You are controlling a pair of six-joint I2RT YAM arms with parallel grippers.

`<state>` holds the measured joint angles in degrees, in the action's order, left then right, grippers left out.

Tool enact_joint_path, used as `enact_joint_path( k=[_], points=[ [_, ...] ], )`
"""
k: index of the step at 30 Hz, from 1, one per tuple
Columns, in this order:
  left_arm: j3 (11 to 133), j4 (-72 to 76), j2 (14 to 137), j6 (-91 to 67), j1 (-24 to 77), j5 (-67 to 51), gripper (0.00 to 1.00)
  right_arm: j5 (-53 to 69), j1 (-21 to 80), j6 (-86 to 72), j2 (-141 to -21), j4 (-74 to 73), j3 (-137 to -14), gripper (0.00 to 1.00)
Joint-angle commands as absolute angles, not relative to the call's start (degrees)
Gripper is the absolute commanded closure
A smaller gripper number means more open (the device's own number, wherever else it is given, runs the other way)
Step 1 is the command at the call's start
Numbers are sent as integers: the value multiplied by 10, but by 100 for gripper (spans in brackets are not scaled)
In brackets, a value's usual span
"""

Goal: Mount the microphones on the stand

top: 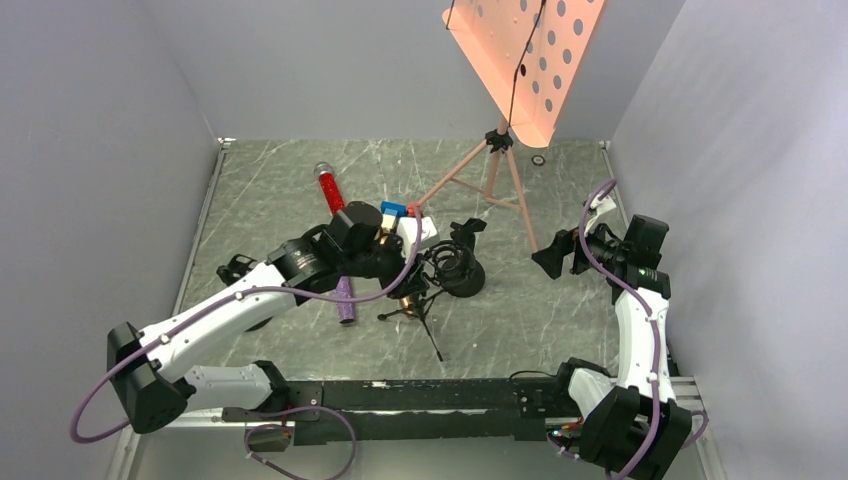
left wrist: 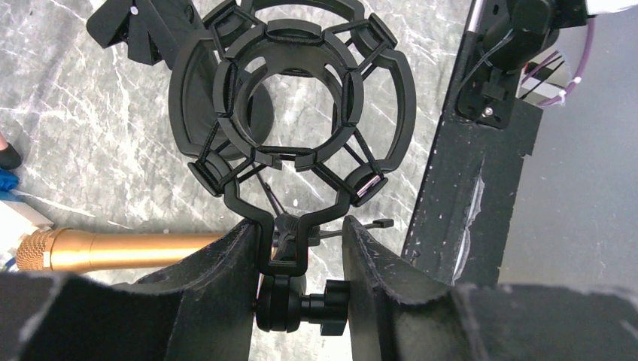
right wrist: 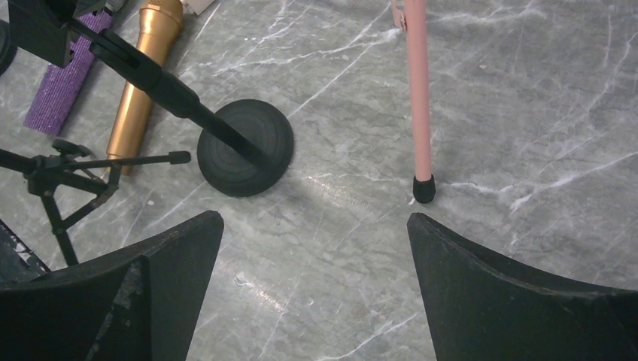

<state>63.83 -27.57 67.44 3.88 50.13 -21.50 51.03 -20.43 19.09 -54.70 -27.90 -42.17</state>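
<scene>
STAND FIRST: The left gripper [left wrist: 299, 248] straddles the neck of a black spider-web shock-mount stand [left wrist: 293, 98] on the grey marble-pattern table [right wrist: 527, 113]. Its fingers [left wrist: 218, 278] are half spread either side of the yoke and swivel knob. They actually pinch it.

The cradle ring is empty. All three microphones lie flat on the table. The gold glitter microphone [left wrist: 128, 250] is just beside the stand's foot and the purple glitter microphone [right wrist: 64, 83] is next to it. The red glitter microphone with a silver mesh head [top: 330, 192] lies farther back, apart from the rest.

The right gripper [right wrist: 314, 226] hangs above the table near a leg of the pink perforated music stand [right wrist: 417, 90], fingers spread wide and holding nothing.

The work appears to be at its opening step — securing the stand, with no microphone fitted. The next move likely calls for the left gripper to let go of the stand and lift a microphone — the gold one is nearest — and feed its handle straight through the ring while the stand is kept from tipping.
</scene>
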Motion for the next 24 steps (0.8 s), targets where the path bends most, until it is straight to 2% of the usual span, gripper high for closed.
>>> enact_joint_path(
  k=[1,3,4,6,8,9,10,15,16,24],
  points=[
    [642,-196,690,36,504,-208,94,510,-202,204,-535,-264,-428,0],
    [639,-193,699,32,504,-203,92,510,-201,205,-535,-264,-428,0],
    [638,-193,703,30,504,-200,88,510,-202,205,-535,-264,-428,0],
    [632,-189,705,25,504,-191,71,511,-202,205,-534,-264,-427,0],
    [627,-188,703,20,504,-179,49,512,-202,206,-533,-264,-427,0],
    [627,-191,701,16,504,-173,43,513,-202,206,-532,-264,-427,0],
    [628,-195,699,12,504,-164,32,513,-202,206,-532,-264,-427,0],
    [642,-214,667,14,505,-143,4,513,-202,206,-526,-263,-425,0],
    [642,-213,654,14,504,-135,1,513,-201,206,-526,-263,-425,0],
    [603,-182,491,-27,501,-18,1,513,-202,211,-525,-265,-427,0]
  ],
)
